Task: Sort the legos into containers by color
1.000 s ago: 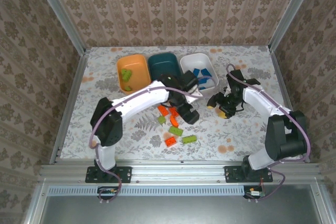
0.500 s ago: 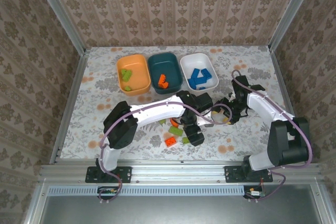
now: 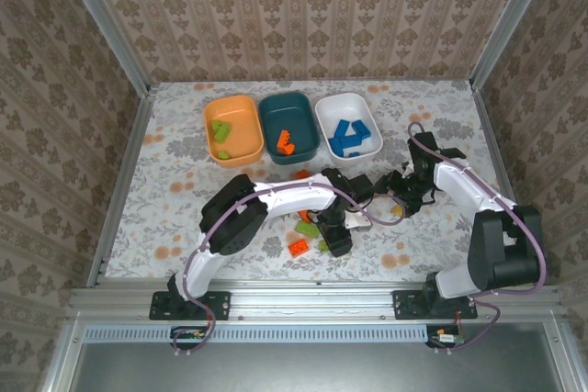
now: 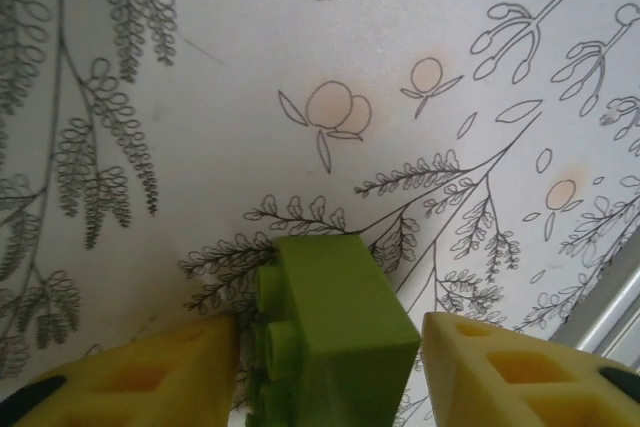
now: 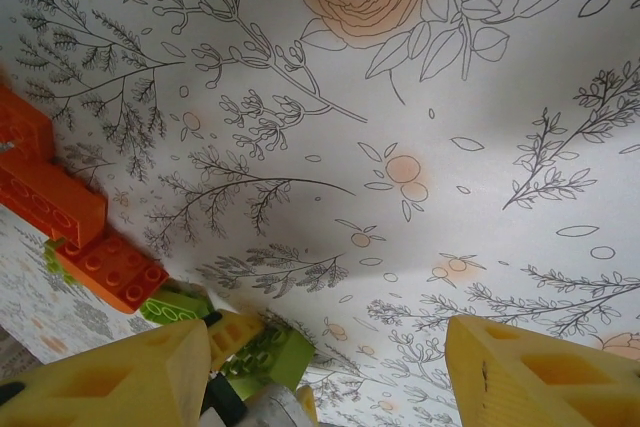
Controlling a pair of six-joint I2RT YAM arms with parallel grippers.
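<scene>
Left wrist view: a lime green studded plastic brick (image 4: 330,297) lies on the white flower-printed tabletop (image 4: 300,47), between the two yellow fingers (image 4: 130,377) of the left gripper (image 4: 328,325), which are closing on it. From the top external camera, that arm reaches down at the near middle of the tabletop, just beside a small cluster of loose orange and green bricks (image 3: 299,245).

The right gripper (image 5: 325,347) hangs over bare tabletop near the left one, its yellow fingers spread wide with nothing between them. Three orange studded bricks (image 5: 60,202) lie at the left edge of the right wrist view.

Well apart, along the far side, three oblong plastic bowls stand in a row. The orange bowl (image 3: 241,142) holds green bricks, the dark teal bowl (image 3: 280,115) holds two orange ones, and the white bowl (image 3: 338,107) holds blue ones.
</scene>
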